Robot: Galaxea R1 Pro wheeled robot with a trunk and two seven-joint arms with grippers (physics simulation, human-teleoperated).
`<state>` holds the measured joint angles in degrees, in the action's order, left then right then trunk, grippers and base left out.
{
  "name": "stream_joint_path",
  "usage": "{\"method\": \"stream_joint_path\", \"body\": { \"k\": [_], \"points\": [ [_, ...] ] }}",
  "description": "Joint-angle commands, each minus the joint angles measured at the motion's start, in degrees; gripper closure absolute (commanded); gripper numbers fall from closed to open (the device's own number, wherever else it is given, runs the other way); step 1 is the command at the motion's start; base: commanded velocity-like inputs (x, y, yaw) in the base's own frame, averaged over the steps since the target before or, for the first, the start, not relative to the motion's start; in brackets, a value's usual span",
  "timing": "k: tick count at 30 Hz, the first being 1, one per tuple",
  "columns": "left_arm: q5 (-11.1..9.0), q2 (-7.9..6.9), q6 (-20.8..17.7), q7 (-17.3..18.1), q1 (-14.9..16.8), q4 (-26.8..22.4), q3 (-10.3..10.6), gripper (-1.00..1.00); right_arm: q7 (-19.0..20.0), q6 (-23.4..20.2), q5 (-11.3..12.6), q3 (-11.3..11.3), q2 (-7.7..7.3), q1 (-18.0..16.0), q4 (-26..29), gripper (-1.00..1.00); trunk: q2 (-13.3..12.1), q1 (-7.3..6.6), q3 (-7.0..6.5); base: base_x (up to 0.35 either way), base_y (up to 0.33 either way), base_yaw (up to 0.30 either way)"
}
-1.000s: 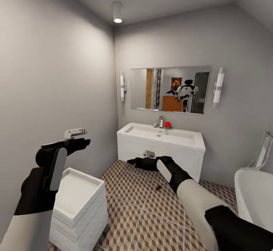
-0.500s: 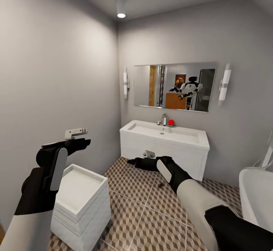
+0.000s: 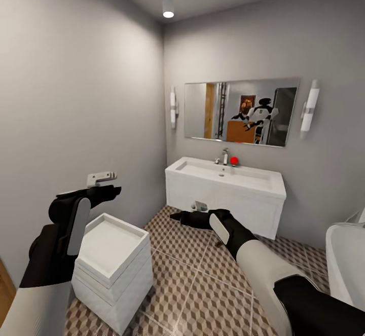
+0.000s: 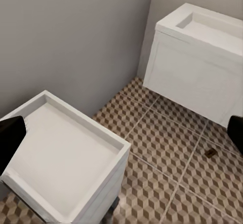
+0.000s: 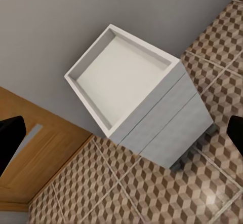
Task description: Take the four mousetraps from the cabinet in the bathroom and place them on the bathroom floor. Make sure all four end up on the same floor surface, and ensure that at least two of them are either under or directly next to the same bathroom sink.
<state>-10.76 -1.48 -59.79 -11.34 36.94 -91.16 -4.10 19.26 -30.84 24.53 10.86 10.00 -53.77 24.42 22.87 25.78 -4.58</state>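
Bathroom, both arms raised over the tiled floor (image 3: pixel 203 285).

Floor spreads ahead; a white sink unit (image 3: pixel 225 194) stands far against the back wall under a mirror (image 3: pixel 241 112), a small white drawer unit (image 3: pixel 112 270) sits near left, and an orange-brown door (image 5: pixel 35 158) lies beside it. One mousetrap (image 4: pixel 211 153) lies on the floor before the sink. Left pincer (image 3: pixel 101 190) and right pincer (image 3: pixel 185 218) are both spread wide, holding nothing.
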Motion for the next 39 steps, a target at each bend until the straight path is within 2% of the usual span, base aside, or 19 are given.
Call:
{"method": "stream_joint_path", "body": {
  "k": [1,12,27,39],
  "points": [
    [-0.6,-0.01,-0.2,-0.5,0.0,-0.1,0.0,-1.00,0.1,-0.2,0.0,0.0,0.00,0.0,0.0,-1.00,0.0,0.01,0.12,-0.105,-0.014,0.081],
    [-0.6,0.03,-0.2,-0.5,0.0,0.0,0.0,-1.00,0.1,-0.2,0.0,0.0,0.00,0.0,0.0,-1.00,0.0,0.01,1.12,-0.143,-0.074,0.081],
    [-0.6,0.03,-0.2,-0.5,0.0,0.0,0.7,-1.00,0.1,-0.1,0.0,0.0,0.00,0.0,0.0,-1.00,0.0,0.01,2.42,-0.185,-0.176,0.075],
    [-0.6,-0.01,-0.2,-0.5,0.0,0.0,1.3,-1.00,0.1,-0.1,0.0,0.0,0.00,0.0,0.1,-1.00,0.0,0.01,2.76,-0.111,-0.139,0.044]
  ]
}}
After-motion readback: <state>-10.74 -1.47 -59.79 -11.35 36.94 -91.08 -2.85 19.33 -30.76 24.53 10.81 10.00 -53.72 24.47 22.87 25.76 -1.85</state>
